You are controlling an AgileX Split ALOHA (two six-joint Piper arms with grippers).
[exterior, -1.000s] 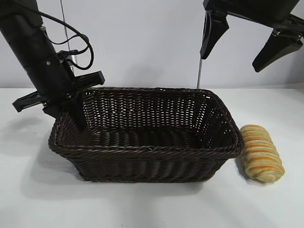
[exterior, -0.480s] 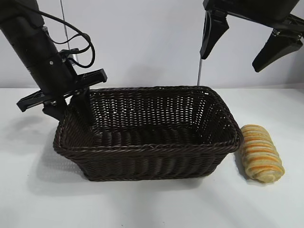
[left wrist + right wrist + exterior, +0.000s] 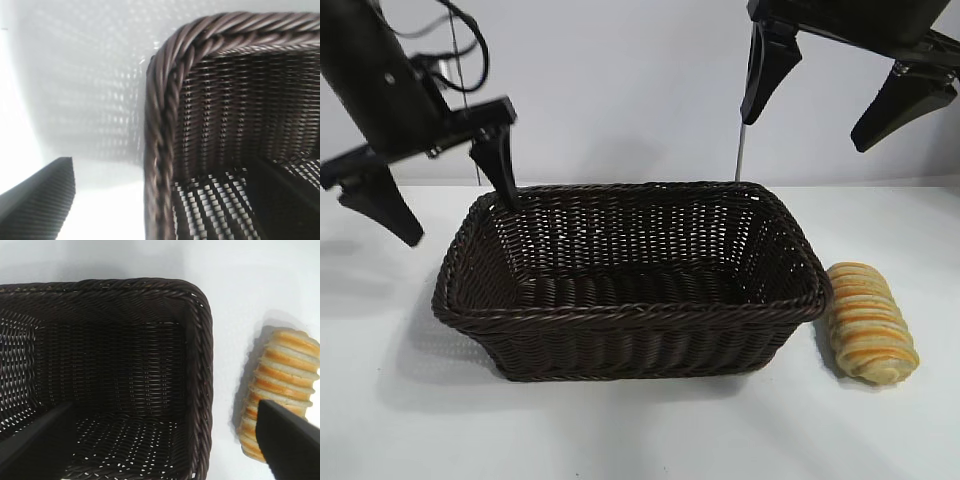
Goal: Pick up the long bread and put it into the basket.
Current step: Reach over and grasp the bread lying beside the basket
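The long bread (image 3: 870,322) is a tan ribbed loaf lying on the white table just right of the basket (image 3: 620,312), apart from it. The basket is dark brown wicker and holds nothing. My left gripper (image 3: 455,210) is open above the basket's far left corner, one finger outside the rim and one over it; the left wrist view shows the braided rim (image 3: 165,100) between its fingers (image 3: 40,205). My right gripper (image 3: 805,133) hangs open and empty high above the basket's right end. The right wrist view shows the loaf (image 3: 280,385) beside the rim (image 3: 200,365).
The white table (image 3: 640,430) stretches in front of and to both sides of the basket. A plain pale wall stands behind. A thin upright rod (image 3: 738,150) stands behind the basket's far right corner.
My left gripper has risen from low at the basket's left rim and moved left. The basket turned slightly. The right gripper and the loaf have not moved.
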